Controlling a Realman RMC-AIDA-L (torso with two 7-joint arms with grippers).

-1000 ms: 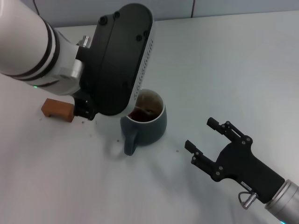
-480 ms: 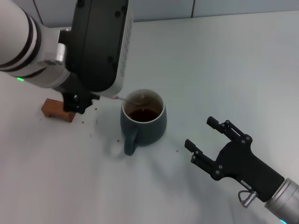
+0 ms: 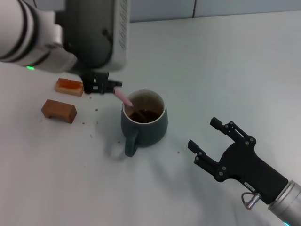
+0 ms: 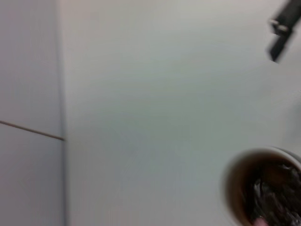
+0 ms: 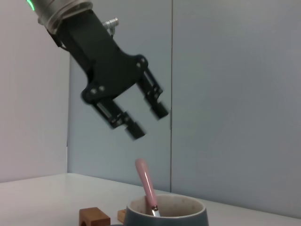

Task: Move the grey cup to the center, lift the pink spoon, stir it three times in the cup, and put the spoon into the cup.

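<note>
The grey cup (image 3: 145,124) stands at the table's middle with dark brown liquid inside and its handle toward me; it also shows in the right wrist view (image 5: 167,214) and the left wrist view (image 4: 263,188). The pink spoon (image 3: 123,97) leans in the cup, its pink handle sticking out over the rim to the left; it shows in the right wrist view (image 5: 145,181) too. My left gripper (image 3: 102,86) hangs open above and left of the spoon's handle, apart from it, and shows in the right wrist view (image 5: 141,117). My right gripper (image 3: 211,136) is open and empty to the right of the cup.
Two brown rectangular blocks lie left of the cup, one (image 3: 59,110) nearer me and one (image 3: 69,86) behind it by the left gripper. Small crumbs dot the white table (image 3: 225,66) around the cup. A wall stands behind the table.
My left gripper has let go of the spoon and moved up. The spoon now rests in the cup. The right arm has not moved.
</note>
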